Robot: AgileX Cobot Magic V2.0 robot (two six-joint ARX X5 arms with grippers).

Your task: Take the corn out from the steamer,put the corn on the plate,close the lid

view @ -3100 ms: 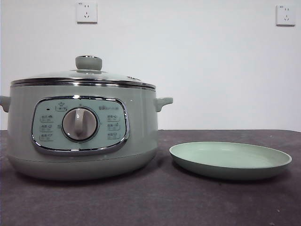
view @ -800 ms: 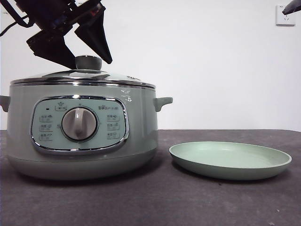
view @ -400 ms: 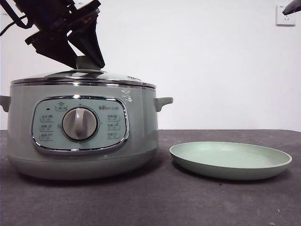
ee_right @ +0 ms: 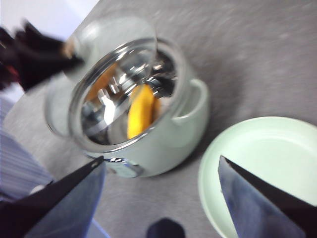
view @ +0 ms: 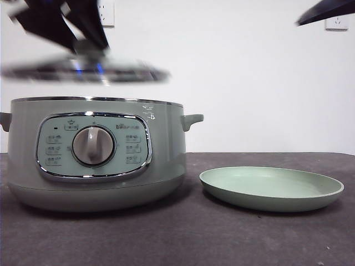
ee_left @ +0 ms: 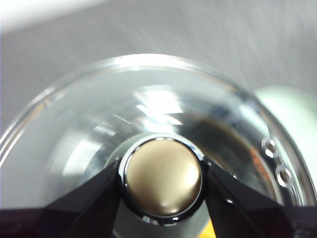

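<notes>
Right wrist: corn (ee_right: 140,110) upright in steamer (ee_right: 163,134)

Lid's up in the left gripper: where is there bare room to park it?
Bare tabletop shows in front of the steamer and plate. The strip between those two is narrow. The plate itself is bare but meant for the corn. The left gripper holds the lid above the steamer.
</notes>
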